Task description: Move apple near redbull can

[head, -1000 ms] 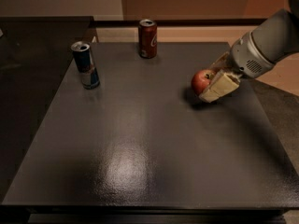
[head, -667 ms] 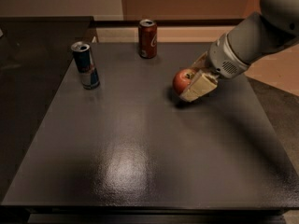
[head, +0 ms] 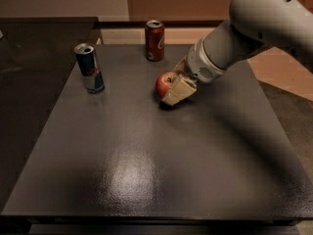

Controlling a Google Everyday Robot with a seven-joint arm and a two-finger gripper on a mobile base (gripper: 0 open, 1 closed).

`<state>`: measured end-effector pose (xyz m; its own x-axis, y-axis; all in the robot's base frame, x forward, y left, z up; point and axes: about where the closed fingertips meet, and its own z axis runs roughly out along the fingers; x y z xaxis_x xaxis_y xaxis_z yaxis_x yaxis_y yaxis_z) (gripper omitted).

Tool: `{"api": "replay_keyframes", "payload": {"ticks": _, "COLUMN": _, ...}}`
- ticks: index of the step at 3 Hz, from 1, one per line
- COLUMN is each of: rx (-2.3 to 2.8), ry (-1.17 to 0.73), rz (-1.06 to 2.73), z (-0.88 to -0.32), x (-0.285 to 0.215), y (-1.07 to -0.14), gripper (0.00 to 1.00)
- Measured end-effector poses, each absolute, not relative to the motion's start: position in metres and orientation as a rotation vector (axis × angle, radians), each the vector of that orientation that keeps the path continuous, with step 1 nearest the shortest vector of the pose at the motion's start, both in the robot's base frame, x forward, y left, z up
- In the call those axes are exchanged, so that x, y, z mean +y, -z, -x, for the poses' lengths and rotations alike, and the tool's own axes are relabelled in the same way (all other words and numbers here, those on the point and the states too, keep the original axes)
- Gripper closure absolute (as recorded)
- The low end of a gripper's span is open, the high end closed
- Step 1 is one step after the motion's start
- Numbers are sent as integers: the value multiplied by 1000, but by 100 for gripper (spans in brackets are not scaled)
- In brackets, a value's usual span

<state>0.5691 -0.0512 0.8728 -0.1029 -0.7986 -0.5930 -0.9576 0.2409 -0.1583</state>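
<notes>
The gripper (head: 172,91) clasps the apple (head: 165,82) low over the table (head: 146,170), with the redbull can (head: 89,68) well apart at nine o'clock. The carry appears half done; next comes a sweep toward nine o'clock, then release beside the can.

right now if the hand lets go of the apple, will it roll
Probably: the apple is round and the table looks smooth and glossy. The hand, closed on it mid-table, grips curved skin, so it could slip.
</notes>
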Motion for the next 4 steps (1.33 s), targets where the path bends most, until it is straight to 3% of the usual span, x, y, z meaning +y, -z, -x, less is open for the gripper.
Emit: {"api": "replay_keyframes", "payload": {"ticks": 4, "rx": 1819, "ry": -468, "rz": 1765, "z": -596, "x": 49, "y": -862, "gripper": 100}}
